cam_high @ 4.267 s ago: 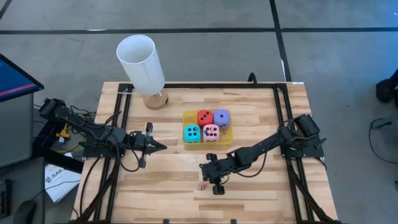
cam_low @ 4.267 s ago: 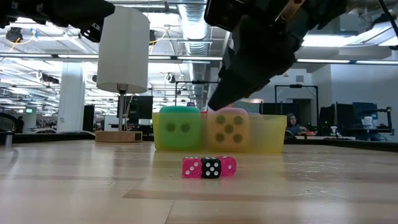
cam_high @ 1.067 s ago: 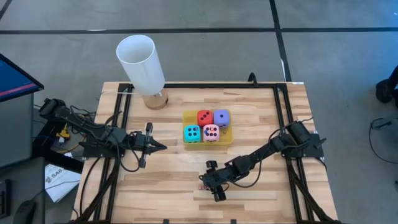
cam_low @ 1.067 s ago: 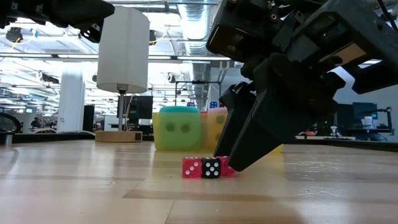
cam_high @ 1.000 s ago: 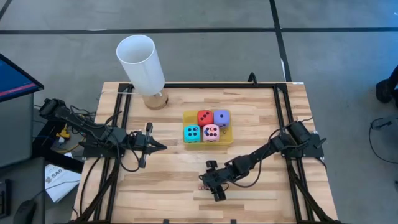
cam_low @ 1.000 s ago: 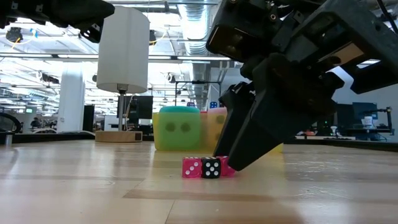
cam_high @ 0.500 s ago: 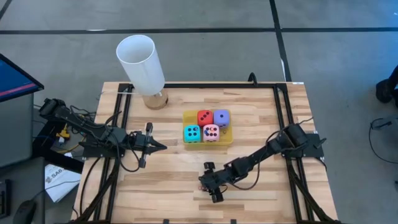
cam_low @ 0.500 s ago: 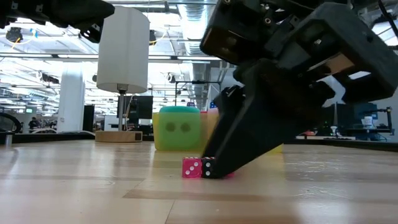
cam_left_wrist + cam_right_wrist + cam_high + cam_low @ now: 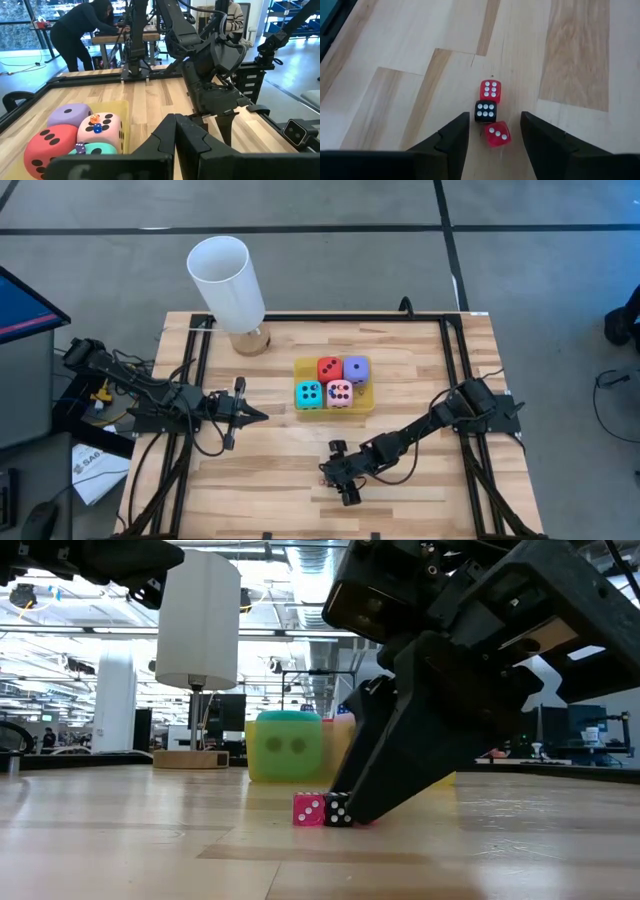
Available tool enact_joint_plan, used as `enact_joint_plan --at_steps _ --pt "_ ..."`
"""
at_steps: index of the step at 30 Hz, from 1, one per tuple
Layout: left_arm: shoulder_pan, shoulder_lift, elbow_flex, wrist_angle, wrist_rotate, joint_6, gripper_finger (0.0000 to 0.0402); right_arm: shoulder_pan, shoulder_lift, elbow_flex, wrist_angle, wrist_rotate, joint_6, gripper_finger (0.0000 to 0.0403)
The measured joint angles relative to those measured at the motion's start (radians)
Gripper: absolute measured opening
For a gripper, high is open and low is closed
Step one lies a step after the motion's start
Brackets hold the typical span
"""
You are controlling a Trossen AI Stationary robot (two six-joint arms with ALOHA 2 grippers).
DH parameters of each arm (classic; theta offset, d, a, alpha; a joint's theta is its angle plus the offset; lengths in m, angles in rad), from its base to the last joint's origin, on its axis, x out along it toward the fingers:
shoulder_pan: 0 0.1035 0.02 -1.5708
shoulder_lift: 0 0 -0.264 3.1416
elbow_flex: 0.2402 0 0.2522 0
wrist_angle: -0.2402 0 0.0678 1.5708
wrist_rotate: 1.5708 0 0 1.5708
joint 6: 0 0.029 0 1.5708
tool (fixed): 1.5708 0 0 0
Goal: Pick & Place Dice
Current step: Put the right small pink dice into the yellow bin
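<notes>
Four soft dice (image 9: 334, 382), black pips: red, purple at back, cyan, pink in front, packed in yellow tray (image 9: 366, 406) mid-tabletop (image 9: 280, 460). Right gripper (image 9: 491, 131) low over row of tiny dice (image 9: 489, 112), jaws apart astride nearest one. Left gripper (image 9: 256, 416) waits left of tray, jaws together.

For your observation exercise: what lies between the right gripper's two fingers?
In the right wrist view, the right gripper stands open over bare wood, with the nearest red tiny die between its fingers and the black one just ahead.

Both arms are black, thin and bumpy, with black cables looped along them. The fingers (image 9: 454, 139) are flat black wedges.
</notes>
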Motion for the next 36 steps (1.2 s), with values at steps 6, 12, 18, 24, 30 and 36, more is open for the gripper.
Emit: enact_joint_plan --at_steps 6,12,18,24,30,36 --pt "0.000 0.000 0.000 -0.001 0.000 -0.003 0.0000 0.000 0.000 -0.001 -0.004 0.000 0.002 0.0173" --pt "0.000 0.000 0.000 -0.001 0.000 -0.003 0.0000 0.000 0.000 -0.002 -0.004 -0.001 0.002 0.0172" --pt "0.000 0.000 0.000 -0.001 0.000 -0.003 0.0000 0.001 0.000 -0.002 -0.004 -0.002 0.002 0.0172" --pt "0.000 0.000 0.000 -0.001 0.000 -0.003 0.0000 0.001 -0.001 -0.002 -0.005 -0.004 0.005 0.0172" --pt "0.000 0.000 0.000 -0.001 0.000 -0.003 0.0000 0.003 -0.044 0.006 -0.124 -0.018 0.014 0.0172" --pt "0.000 0.000 0.000 -0.001 0.000 -0.003 0.0000 -0.005 -0.044 0.020 -0.137 -0.013 0.011 0.0172"
